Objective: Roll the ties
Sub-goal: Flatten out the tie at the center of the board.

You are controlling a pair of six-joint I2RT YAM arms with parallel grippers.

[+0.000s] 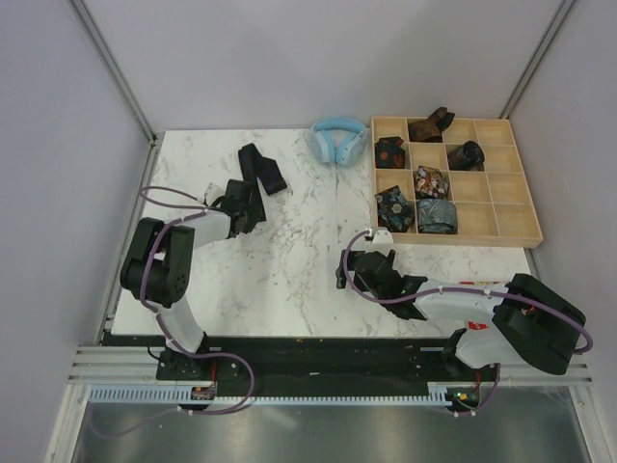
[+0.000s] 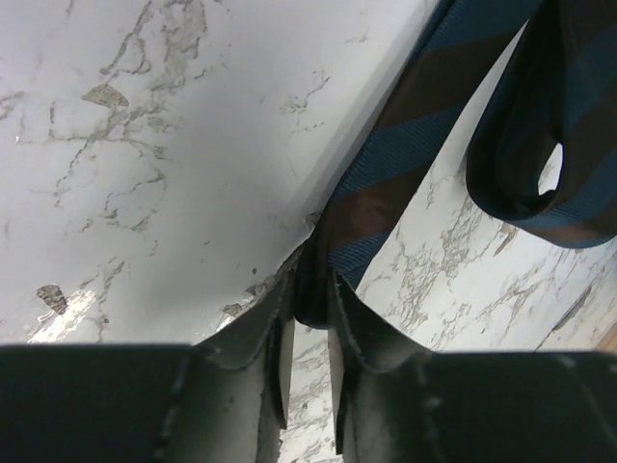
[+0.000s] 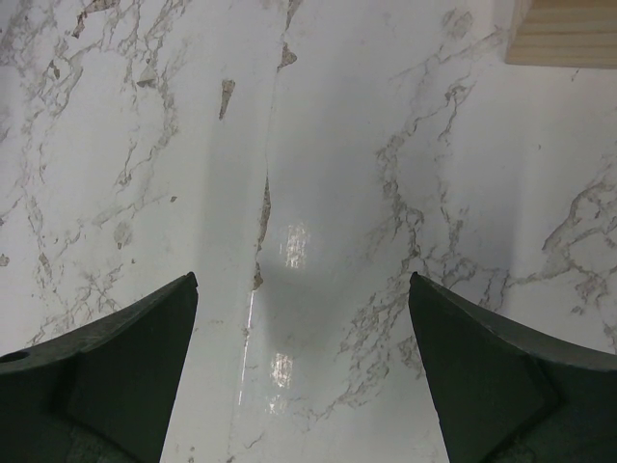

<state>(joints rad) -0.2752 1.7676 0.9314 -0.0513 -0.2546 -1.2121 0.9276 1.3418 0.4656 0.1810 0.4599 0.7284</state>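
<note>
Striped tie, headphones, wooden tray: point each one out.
striped tie [image 2: 405,145], left wrist view, on its blue and brown striped band.
headphones [image 1: 326,145], top external view, on an ear cup.
wooden tray [image 1: 508,188], top external view, on the floor of an empty compartment.

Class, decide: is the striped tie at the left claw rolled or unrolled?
Unrolled: the striped tie lies as a flat strip with a loose loop, pinched in the left claw.

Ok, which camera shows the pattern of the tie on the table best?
Left wrist: the tie is seen up close, blue and brown stripes clear, its end pinched in the left claw. The top view shows only a small dark strip; the right wrist view misses it.
</note>
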